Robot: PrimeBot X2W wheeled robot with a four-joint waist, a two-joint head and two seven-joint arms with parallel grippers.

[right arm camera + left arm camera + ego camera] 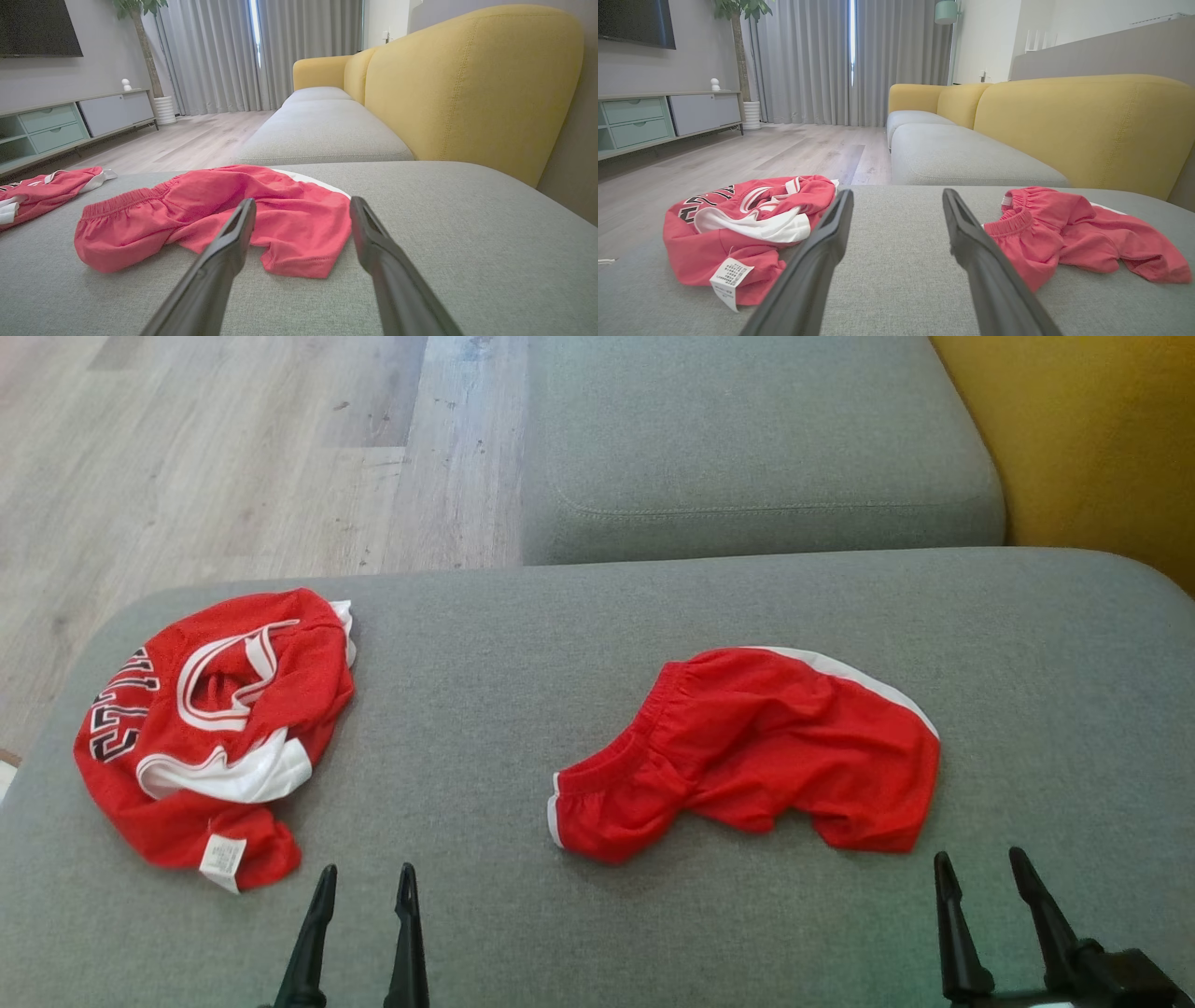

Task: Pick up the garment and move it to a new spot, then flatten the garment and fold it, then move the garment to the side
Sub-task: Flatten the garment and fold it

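Red shorts (766, 747) lie crumpled on the cushion (485, 915) just ahead of my right pincer (978, 855), a jersey (215, 728) bunched near my left pincer (367, 870); both gape wide and empty, so I judge the pick-up not yet begun, needing a reach and pinch on cloth.

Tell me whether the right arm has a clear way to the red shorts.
Probably yes. The right gripper hangs open just short of the red shorts, fingers pointing toward their near hem, with bare grey cushion between them and nothing in the way.
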